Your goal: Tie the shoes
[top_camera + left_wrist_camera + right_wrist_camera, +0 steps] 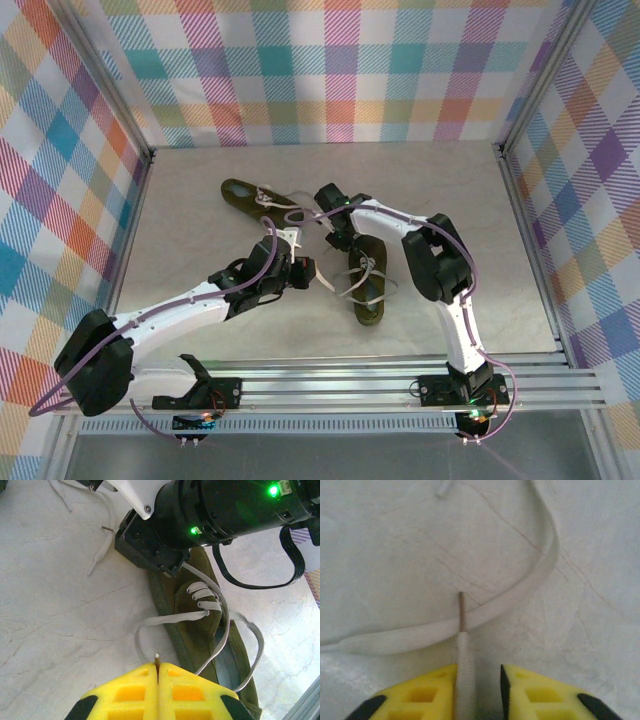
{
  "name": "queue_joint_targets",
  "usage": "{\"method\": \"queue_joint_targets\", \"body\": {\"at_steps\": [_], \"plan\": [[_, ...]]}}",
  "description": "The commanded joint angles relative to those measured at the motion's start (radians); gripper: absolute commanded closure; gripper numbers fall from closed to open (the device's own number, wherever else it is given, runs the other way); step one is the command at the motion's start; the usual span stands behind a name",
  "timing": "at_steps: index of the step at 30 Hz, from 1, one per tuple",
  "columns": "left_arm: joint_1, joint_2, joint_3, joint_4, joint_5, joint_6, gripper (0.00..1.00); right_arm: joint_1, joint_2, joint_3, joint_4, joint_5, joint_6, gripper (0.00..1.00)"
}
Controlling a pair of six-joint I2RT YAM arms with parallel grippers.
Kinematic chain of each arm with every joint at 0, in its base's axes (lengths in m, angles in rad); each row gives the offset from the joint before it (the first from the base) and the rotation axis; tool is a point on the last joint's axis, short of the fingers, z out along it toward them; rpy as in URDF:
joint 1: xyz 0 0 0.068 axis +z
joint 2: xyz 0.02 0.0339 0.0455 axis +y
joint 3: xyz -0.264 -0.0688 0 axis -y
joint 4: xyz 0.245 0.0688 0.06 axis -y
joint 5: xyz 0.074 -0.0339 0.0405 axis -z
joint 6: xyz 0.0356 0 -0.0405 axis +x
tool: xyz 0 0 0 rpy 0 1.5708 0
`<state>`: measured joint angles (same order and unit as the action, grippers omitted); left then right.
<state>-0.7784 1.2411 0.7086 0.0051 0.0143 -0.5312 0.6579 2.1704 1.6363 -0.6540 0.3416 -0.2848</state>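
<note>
Here our left hand (157, 672) is clenched, its yellow fingers (125, 695) pressed flat together. The hard lace tip (157, 655) of a cream lace pokes out of the seam between them, so we have that lace pinched at its very end. From there the lace (165, 621) bends away in a loop over the counter (60, 610) and runs into the eyelets of the near shoe (197, 645), which lies on its sole just beyond the fingers.

Our right hand (479, 672) stands partly open. A second lace end (462, 640) lies in the gap, against the finger on the left of the wrist view, with clear space between it and the other finger, so nothing is gripped there. Its brown tip lies across another stretch of lace (530, 582) that curves flat on the counter.

From above, our left arm (170, 320) lies low, stretched on a diagonal from its base toward the middle of the counter, and the hand ends just left of the near shoe. Our right arm (440, 270) rises from its base, folds at the elbow and reaches leftward, with its wrist turned down over the far end of that shoe. The far shoe (250, 197) lies well apart toward the back left, set at an angle, with its cream laces trailing toward the two hands.
</note>
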Motion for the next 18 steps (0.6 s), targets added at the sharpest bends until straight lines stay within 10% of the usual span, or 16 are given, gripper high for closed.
{"method": "queue_joint_targets", "body": {"at_steps": [1,18], "plan": [[-0.012,-0.041,-0.005,-0.016,-0.056,-0.007,1.00,-0.001,-0.037,0.012,-0.016,-0.002,0.004,0.91],[0.096,-0.067,0.323,-0.226,-0.236,0.127,1.00,-0.165,-0.788,-0.501,0.218,0.007,0.453,1.00]]}}
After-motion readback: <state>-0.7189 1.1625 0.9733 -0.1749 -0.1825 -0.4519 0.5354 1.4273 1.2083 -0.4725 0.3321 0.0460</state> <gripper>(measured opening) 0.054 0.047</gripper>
